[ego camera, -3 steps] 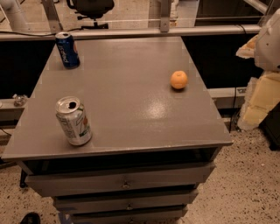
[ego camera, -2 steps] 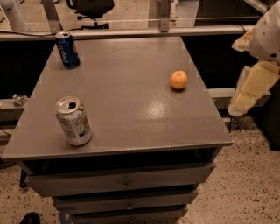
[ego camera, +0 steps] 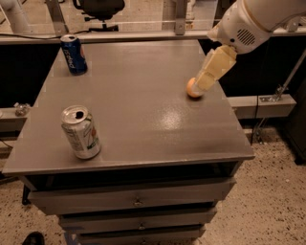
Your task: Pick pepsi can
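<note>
The pepsi can (ego camera: 73, 54), dark blue with a silver top and white lettering, stands upright at the far left corner of the grey table (ego camera: 138, 115). My gripper (ego camera: 206, 80), cream-coloured under a white arm, hangs over the table's right side, far from the can, just in front of an orange (ego camera: 192, 88) that it partly covers.
A silver-white can (ego camera: 81, 132) with green and orange markings stands opened near the front left edge. The table sits on a drawer cabinet (ego camera: 136, 206). An office chair (ego camera: 99, 8) and a metal rail (ego camera: 143, 34) lie behind the table.
My arm has swung in from the right edge of the view to over the table's right side, now overlapping the orange. The cans have not moved.
</note>
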